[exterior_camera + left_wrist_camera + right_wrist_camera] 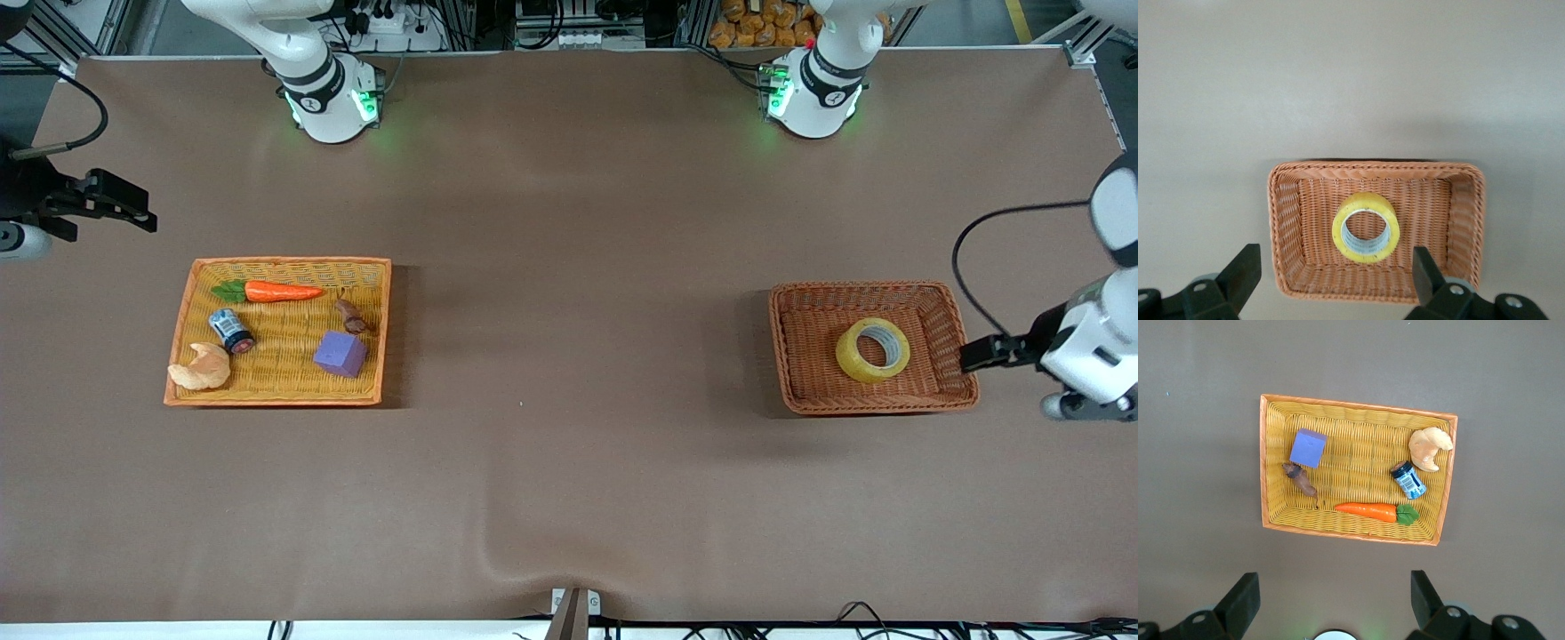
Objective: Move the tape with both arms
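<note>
The tape [873,350], a yellowish roll with a grey-white core, lies flat in the brown wicker basket [800,356] toward the left arm's end of the table. It also shows in the left wrist view [1366,227], inside the basket [1288,227]. My left gripper [978,354] hangs in the air over the basket's edge, open and empty [1336,273]. My right gripper [133,212] is open and empty [1335,597], up in the air over the table at the right arm's end.
A yellow wicker tray [280,267] toward the right arm's end holds a toy carrot [280,291], a purple cube [340,353], a small blue-white can [231,330], a croissant [203,367] and a small brown piece [352,316]. The tray also shows in the right wrist view [1351,405].
</note>
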`<state>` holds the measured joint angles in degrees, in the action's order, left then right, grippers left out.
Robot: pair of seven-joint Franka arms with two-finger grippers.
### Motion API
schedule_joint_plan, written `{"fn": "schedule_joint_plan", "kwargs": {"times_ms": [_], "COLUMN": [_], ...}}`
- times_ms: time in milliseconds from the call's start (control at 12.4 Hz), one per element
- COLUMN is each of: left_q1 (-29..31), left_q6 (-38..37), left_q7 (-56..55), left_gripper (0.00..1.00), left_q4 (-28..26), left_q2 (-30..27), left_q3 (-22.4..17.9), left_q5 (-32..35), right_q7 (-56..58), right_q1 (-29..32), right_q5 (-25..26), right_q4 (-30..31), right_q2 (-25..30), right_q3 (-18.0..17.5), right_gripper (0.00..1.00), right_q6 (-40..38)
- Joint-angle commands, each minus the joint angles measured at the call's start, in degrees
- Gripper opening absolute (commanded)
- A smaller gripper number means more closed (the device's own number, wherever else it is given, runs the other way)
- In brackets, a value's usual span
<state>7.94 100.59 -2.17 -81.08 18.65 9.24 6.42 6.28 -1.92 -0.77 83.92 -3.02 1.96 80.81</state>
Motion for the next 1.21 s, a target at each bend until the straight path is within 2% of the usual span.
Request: {"fn": "schedule_joint_plan", "kwargs": {"times_ms": [0,566,647,809,1133], "left_q1": [0.0,-0.2,-1.8,-6.0,-6.1], "left_q6": [-2.9,-8.0,-9.3,-10.4,-14.4], "left_q7": [-0.4,1.1,0.2,-0.4,0.5], "left_gripper": [1.0,1.0,1.0,1.0,1.0], "left_q4": [-1.0,-1.3,-2.7,-3.7,-3.9], "left_q2": [-6.8,-13.0,-14.3,-15.4,-16.9], "left_q3": [1.0,0.4,-0.4,-4.9,-5.8], "left_q5": [1.0,-1.1,-1.5,-1.6,-1.7], "right_q7": [-0.1,-0.1,-0.1,-0.1,-0.1], "right_q1": [-0.7,-0.9,-0.9,-0.9,-0.8], "right_q5": [-0.5,-0.4,-0.4,-0.4,-0.4], "right_q4": [0.3,0.2,0.2,0.3,0.3], "right_q2": [0.3,0.3,0.2,0.2,0.2], "right_q3": [0.3,0.3,0.3,0.3,0.3], "right_gripper": [1.0,1.0,1.0,1.0,1.0], "right_q6": [0.3,0.4,0.4,0.4,0.4]}}
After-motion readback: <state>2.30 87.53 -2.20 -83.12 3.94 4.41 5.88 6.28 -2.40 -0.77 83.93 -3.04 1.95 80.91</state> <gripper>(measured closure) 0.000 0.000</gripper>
